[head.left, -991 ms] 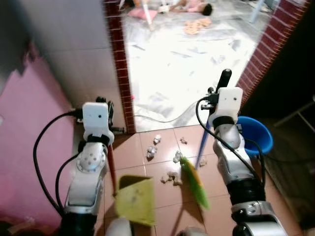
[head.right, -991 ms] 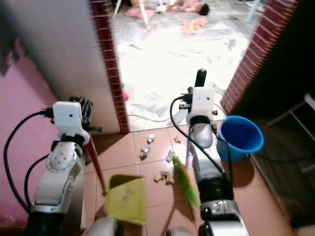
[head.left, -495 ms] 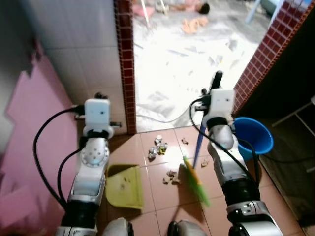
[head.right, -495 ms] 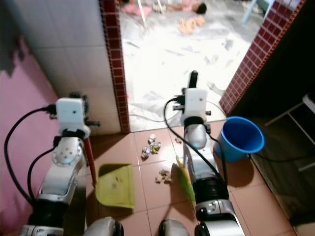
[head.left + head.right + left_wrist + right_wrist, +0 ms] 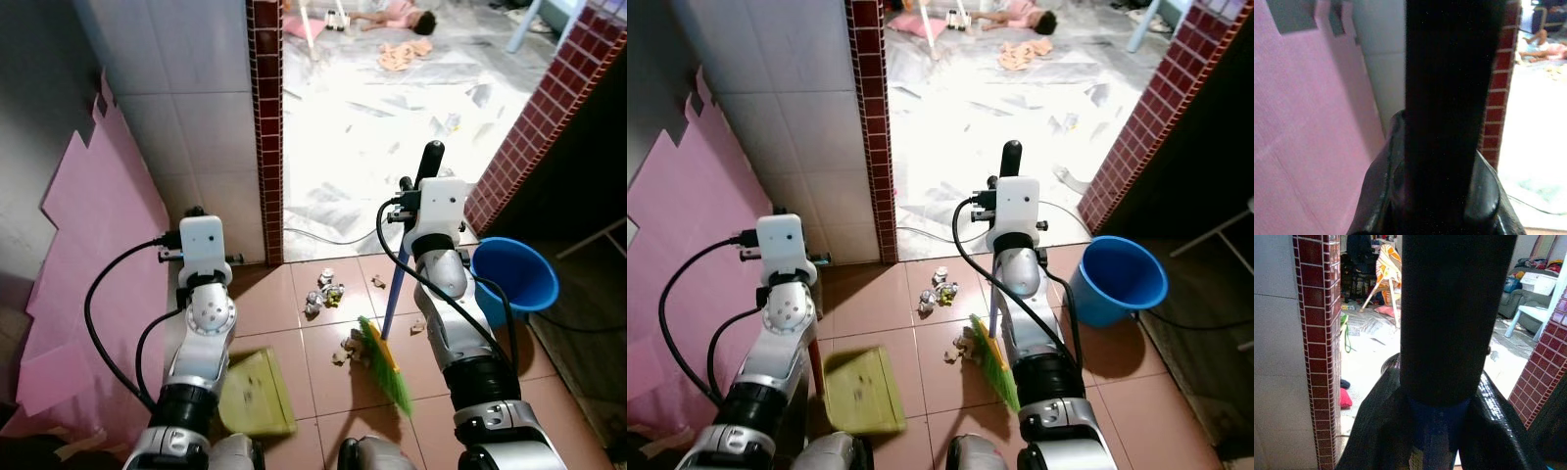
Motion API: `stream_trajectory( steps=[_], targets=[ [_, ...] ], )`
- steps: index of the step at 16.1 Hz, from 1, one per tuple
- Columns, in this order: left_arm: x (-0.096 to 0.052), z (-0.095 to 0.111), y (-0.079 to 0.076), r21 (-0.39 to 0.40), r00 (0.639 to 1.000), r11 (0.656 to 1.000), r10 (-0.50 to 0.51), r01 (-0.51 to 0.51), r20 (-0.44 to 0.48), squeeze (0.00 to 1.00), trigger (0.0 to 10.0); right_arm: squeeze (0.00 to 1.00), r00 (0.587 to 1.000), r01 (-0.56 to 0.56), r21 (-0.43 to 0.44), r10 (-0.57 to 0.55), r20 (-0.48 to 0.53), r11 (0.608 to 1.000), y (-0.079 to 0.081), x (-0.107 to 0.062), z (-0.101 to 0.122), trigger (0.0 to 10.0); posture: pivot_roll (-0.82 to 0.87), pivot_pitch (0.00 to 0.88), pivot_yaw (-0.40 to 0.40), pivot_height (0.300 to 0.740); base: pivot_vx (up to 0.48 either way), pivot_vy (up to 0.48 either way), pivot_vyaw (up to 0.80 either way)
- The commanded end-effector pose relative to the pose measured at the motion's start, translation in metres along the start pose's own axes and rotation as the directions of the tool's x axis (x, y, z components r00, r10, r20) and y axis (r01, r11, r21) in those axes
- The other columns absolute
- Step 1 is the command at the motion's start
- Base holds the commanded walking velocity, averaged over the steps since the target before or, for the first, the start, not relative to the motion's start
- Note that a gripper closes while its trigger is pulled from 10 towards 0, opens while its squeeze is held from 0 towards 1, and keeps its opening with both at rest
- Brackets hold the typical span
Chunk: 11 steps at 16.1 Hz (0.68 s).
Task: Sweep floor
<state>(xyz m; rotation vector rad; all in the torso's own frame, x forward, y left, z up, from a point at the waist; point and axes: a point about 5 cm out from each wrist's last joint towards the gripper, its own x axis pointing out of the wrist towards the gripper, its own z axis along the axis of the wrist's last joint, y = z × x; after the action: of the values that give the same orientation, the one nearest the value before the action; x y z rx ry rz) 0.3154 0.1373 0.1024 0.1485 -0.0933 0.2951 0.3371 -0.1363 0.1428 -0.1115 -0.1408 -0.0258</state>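
Left eye view, left to right. Pink foam board (image 5: 83, 284) leans against the white-tiled wall at far left. Left gripper (image 5: 196, 217) is raised beside it, near the base of the red brick pillar (image 5: 265, 127); the left wrist view shows its fingers (image 5: 1484, 191) clamped on a black handle (image 5: 1447, 98). Yellow-green dustpan (image 5: 255, 394) rests flat on the terracotta floor tiles (image 5: 323, 392), just right of the left forearm.

Centre: crumpled paper scraps (image 5: 325, 292) lie on the tiles near the doorway threshold, more scraps (image 5: 348, 349) nearer, touching the broom head.

Broom (image 5: 386, 364), green bristles with orange band, head on the floor, tilted, blue shaft rising to the right gripper (image 5: 428, 164). Right wrist view shows the fingers (image 5: 1498, 426) closed round the shaft's black grip (image 5: 1449, 318).

Right: blue bucket (image 5: 517, 279) stands on the tiles just right of the right arm, by the right brick wall (image 5: 539, 117).

Far: bright marble floor (image 5: 382, 127) beyond the doorway, cloth (image 5: 404, 56) lying on it.
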Motion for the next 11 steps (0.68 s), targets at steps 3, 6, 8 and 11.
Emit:
stream_trajectory(
  steps=[3, 6, 8, 11],
  targets=[
    [0.009, 0.011, -0.007, -0.017, 0.997, 1.0, -0.008, 0.01, 0.082, 0.0, 10.0, 0.0, 0.999, -0.004, 0.003, 0.004, 0.037, 1.0, 0.001, 0.002, 0.007, 10.0, 0.0, 0.077, -0.025, 0.74, 0.0, 0.0, 0.0],
    [0.011, 0.014, -0.017, -0.051, 0.993, 0.997, -0.059, 0.064, 0.102, 0.0, 10.0, 0.0, 0.999, -0.012, 0.017, 0.011, 0.034, 1.0, 0.003, -0.001, 0.005, 10.0, -0.01, 0.081, -0.015, 0.74, 0.0, 0.0, 0.0],
    [0.012, 0.017, -0.021, -0.045, 0.992, 0.996, -0.073, 0.078, 0.105, 0.0, 10.0, 0.0, 0.999, -0.025, 0.009, 0.025, 0.039, 1.0, 0.006, -0.004, 0.005, 10.0, -0.01, 0.086, -0.008, 0.74, 0.0, 0.0, 0.0],
    [0.014, 0.018, -0.021, -0.039, 0.991, 0.996, -0.071, 0.076, 0.111, 0.0, 10.0, 0.0, 0.999, -0.026, 0.014, 0.025, 0.04, 1.0, 0.006, -0.004, 0.005, 10.0, 0.0, 0.085, -0.006, 0.74, 0.0, -0.092, 0.0]
  ],
)
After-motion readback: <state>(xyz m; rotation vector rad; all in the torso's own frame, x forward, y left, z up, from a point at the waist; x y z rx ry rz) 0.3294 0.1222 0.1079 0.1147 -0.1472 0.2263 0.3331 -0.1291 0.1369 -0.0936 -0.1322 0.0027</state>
